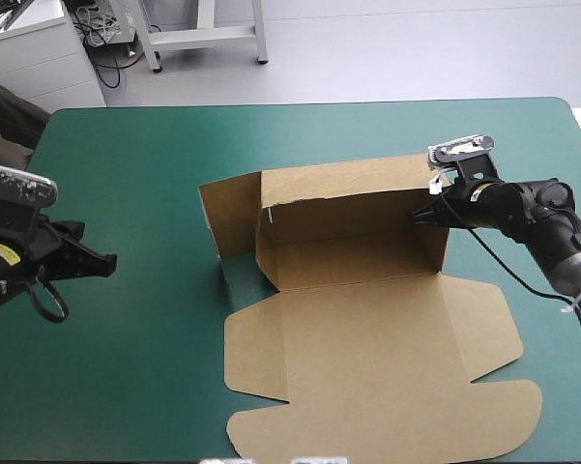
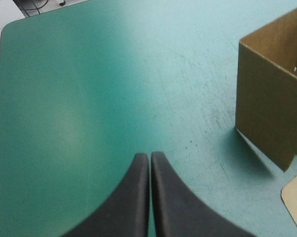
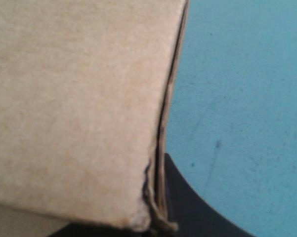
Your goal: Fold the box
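My right gripper (image 1: 418, 217), two broad black fingers, pinches the right end of the raised wall (image 1: 348, 217) of the brown cut-board box (image 1: 367, 319). The box sits mid-table on the teal-green cover (image 1: 126, 155), and its wall runs from the left edge towards the right. My left gripper (image 1: 104, 261) hangs pressed together, empty, near the left edge (well apart from the upright left flap (image 1: 227, 217)).
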Robot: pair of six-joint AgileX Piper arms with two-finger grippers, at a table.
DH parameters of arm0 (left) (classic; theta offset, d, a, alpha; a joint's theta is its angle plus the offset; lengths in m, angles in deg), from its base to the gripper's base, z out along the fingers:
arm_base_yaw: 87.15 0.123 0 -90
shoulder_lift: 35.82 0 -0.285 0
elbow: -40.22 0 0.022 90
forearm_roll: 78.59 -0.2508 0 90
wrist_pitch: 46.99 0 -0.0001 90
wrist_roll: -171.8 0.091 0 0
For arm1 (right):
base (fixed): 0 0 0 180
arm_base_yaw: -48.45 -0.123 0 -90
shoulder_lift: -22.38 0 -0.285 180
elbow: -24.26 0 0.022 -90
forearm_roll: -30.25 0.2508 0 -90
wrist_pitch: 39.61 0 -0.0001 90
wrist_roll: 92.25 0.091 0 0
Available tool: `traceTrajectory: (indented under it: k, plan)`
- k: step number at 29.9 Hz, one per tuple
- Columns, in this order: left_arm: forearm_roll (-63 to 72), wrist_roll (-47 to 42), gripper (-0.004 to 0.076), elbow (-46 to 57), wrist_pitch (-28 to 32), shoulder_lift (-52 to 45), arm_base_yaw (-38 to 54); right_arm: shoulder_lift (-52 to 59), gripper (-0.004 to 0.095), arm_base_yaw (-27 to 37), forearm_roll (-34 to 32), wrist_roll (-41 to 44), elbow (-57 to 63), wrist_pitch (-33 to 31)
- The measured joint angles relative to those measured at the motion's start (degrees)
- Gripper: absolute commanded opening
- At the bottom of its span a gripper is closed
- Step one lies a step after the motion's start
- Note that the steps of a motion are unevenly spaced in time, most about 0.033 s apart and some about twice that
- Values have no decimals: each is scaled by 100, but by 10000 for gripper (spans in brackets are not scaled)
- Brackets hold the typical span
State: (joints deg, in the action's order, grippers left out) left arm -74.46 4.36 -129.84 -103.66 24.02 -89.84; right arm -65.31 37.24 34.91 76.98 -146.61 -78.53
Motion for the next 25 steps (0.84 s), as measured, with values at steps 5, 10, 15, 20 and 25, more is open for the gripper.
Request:
traceTrajectory:
  k: [5,10,15,20,25]
  plan:
    - [5,-80,-6,656,12,-629,0,0,-18,0,74,0,-12,-68]
    - [5,-104,-6,1185,157,-1202,0,0,-18,0,487,-325,-388,-747]
    - [5,-104,-6,1421,298,-1507,0,0,-18,0,638,-404,-1131,-1735]
    - [-105,-104,-6,1441,333,-1531,0,-176,-18,0,709,-343,-1888,-2648]
    - [-110,-104,-6,1446,445,-1531,0,-637,-18,0,729,-179,-2357,-3068]
